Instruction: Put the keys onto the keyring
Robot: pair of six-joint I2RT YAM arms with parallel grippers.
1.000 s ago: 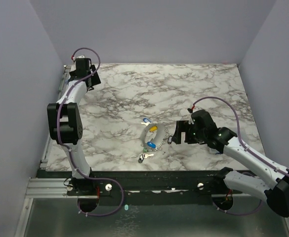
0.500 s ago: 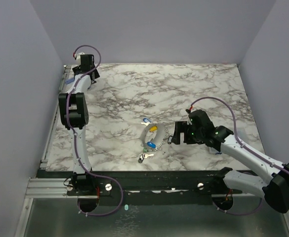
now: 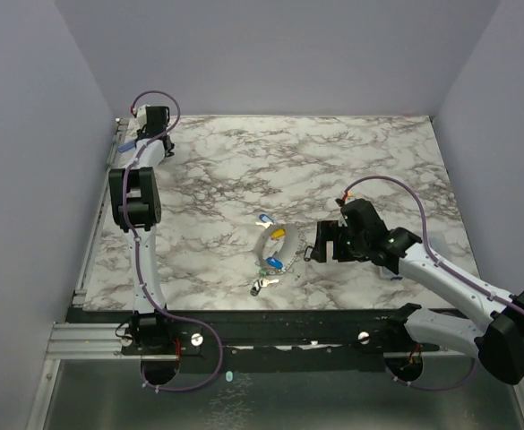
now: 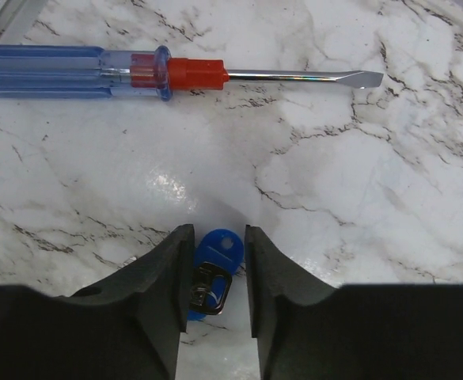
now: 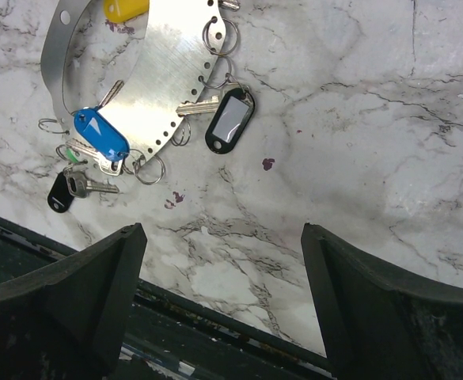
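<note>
At the table's far left corner, my left gripper (image 4: 218,239) has its jaws drawn in tight on either side of a blue-tagged key (image 4: 218,249) lying on the marble. The keyring (image 5: 164,79) is a flat silver crescent with holes along its edge, lying mid-table (image 3: 268,248). Around it are keys with blue (image 5: 101,135), black (image 5: 229,120) and yellow (image 5: 126,8) tags, and a small black-tagged one (image 5: 59,193). My right gripper (image 5: 222,237) hovers open just right of the keyring (image 3: 316,244), with nothing between its fingers.
A screwdriver (image 4: 96,71) with a clear blue handle and red collar lies just beyond the left gripper, by the table's left edge. The dark front edge of the table (image 5: 215,332) runs under the right gripper. Purple walls enclose the table.
The left arm swung further into the back left corner and its jaws narrowed around the blue-tagged key. The right arm barely moved and stays open.
</note>
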